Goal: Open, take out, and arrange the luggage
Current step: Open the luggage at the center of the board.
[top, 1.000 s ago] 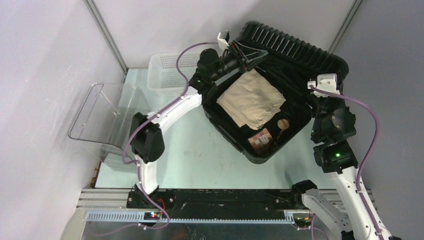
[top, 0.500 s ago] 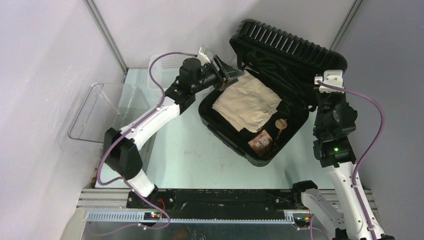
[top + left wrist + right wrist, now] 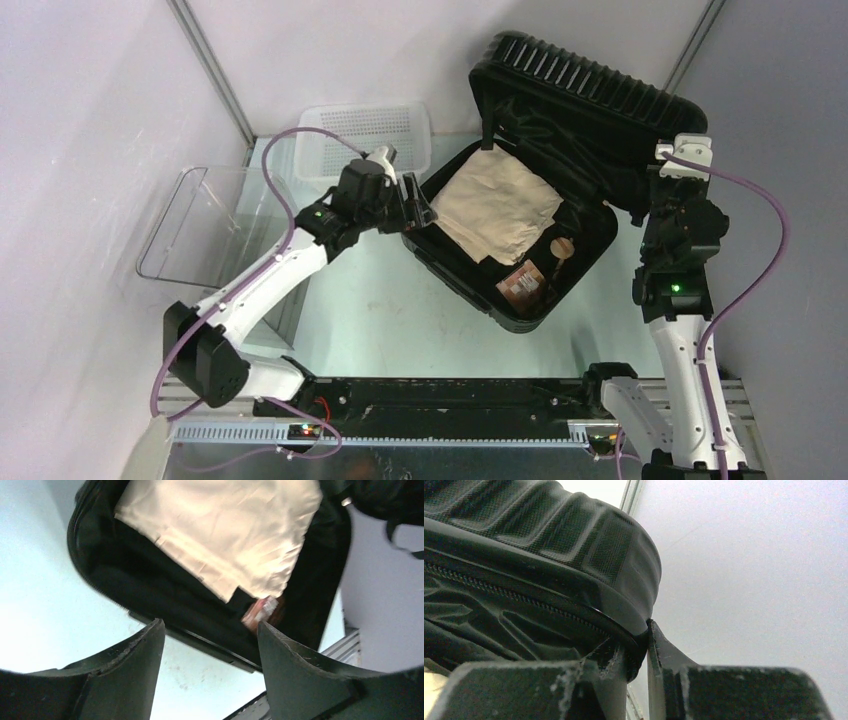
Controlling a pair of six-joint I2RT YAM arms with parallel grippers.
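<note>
The luggage (image 3: 590,100), a large black ribbed suitcase, lies open at the back right with its lid raised. In its lower half lie a folded beige cloth (image 3: 497,203), a small brown-and-white packet (image 3: 521,283) and a small round wooden thing (image 3: 563,247). My left gripper (image 3: 412,205) is open and empty at the suitcase's left rim (image 3: 150,595); the cloth (image 3: 225,530) shows beyond its fingers. My right gripper (image 3: 648,185) is shut on the edge of the lid (image 3: 574,545), one finger (image 3: 659,650) outside the rim.
A white perforated basket (image 3: 360,135) stands at the back left, behind my left arm. A clear plastic container (image 3: 210,225) sits at the left edge. Grey walls close in on both sides and the back. A metal rail runs along the near edge.
My left gripper has drawn back from the lid's upper left corner, down and left to the lower half's rim. The lid stands further open. My right gripper moved right with the lid edge.
</note>
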